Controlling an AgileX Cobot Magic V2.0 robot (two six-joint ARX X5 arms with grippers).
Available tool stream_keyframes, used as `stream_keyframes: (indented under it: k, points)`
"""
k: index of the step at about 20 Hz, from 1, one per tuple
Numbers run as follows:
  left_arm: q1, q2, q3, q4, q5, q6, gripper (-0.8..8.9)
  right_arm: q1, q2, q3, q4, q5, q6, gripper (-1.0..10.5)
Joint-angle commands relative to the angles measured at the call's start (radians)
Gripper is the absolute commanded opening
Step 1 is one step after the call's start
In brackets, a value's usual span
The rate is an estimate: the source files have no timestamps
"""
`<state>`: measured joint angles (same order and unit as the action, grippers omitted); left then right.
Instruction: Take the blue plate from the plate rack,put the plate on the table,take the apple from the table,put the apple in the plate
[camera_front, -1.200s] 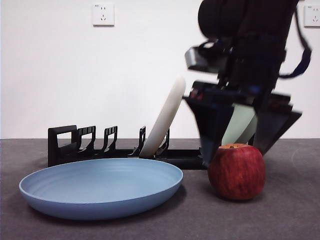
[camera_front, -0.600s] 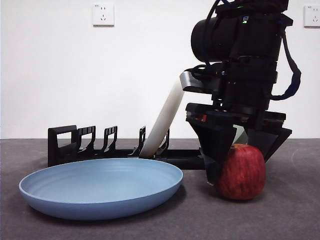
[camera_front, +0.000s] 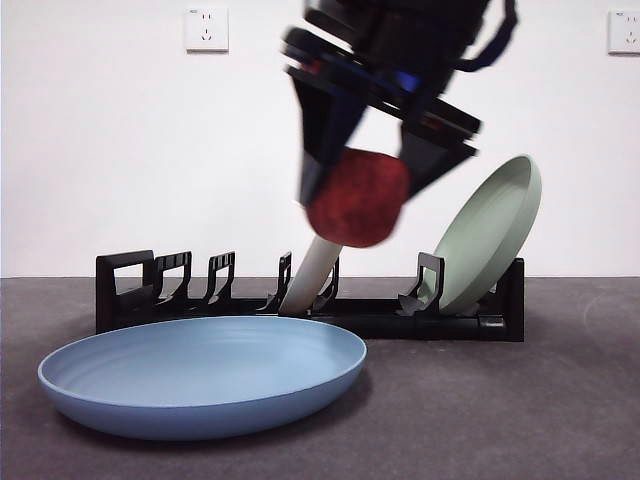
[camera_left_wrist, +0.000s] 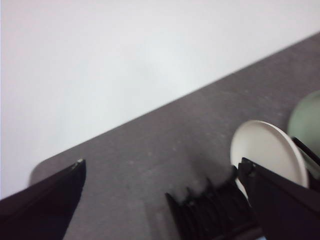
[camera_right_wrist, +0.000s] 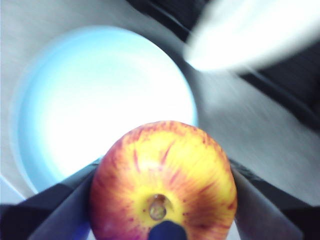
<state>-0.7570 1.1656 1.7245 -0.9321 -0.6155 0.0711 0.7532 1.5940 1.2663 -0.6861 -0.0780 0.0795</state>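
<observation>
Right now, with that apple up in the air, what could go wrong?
The right tool holds the apple only by its sides, high above the table; if it slips, it could roll away. Its path runs close to the cream-white plate standing in the plate rack. Released off-centre, the apple might tip the blue plate.

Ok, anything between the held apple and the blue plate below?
Yes: front view shows the cream-white plate and the rack between the apple in the right gripper and the blue plate.
</observation>
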Motion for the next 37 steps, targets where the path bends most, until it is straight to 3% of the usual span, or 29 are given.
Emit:
stream_keyframes:
  k: [1, 11, 19, 20, 24, 28, 33, 37]
  points:
    - [0.024, 0.0, -0.002, 0.022, -0.049, 0.011, 5.34, 0.044, 0.017, 0.016, 0.058, -0.002, 0.009, -0.1]
    - [0.177, 0.0, -0.002, 0.04, -0.07, 0.013, 5.34, 0.154, 0.283, 0.19, 0.075, 0.0, 0.008, -0.1]
    - [0.232, 0.0, -0.002, -0.005, -0.059, 0.012, 5.34, 0.17, 0.391, 0.197, 0.01, 0.008, -0.008, 0.1]
    - [0.232, 0.0, -0.002, -0.01, -0.059, 0.012, 5.34, 0.17, 0.398, 0.197, 0.006, 0.008, -0.01, 0.3]
    - [0.233, 0.0, -0.002, -0.034, -0.059, 0.012, 5.34, 0.171, 0.422, 0.197, 0.004, 0.008, -0.01, 4.3]
    - [0.233, 0.0, -0.002, -0.052, -0.056, 0.012, 5.34, 0.178, 0.416, 0.197, 0.01, 0.008, -0.01, 6.1]
    - [0.233, 0.003, -0.002, -0.057, -0.048, 0.011, 5.34, 0.177, 0.374, 0.227, -0.019, 0.006, -0.009, 6.1]
    - [0.234, 0.004, -0.002, -0.064, 0.075, 0.012, 5.34, 0.175, 0.253, 0.257, -0.057, 0.02, -0.009, 6.0]
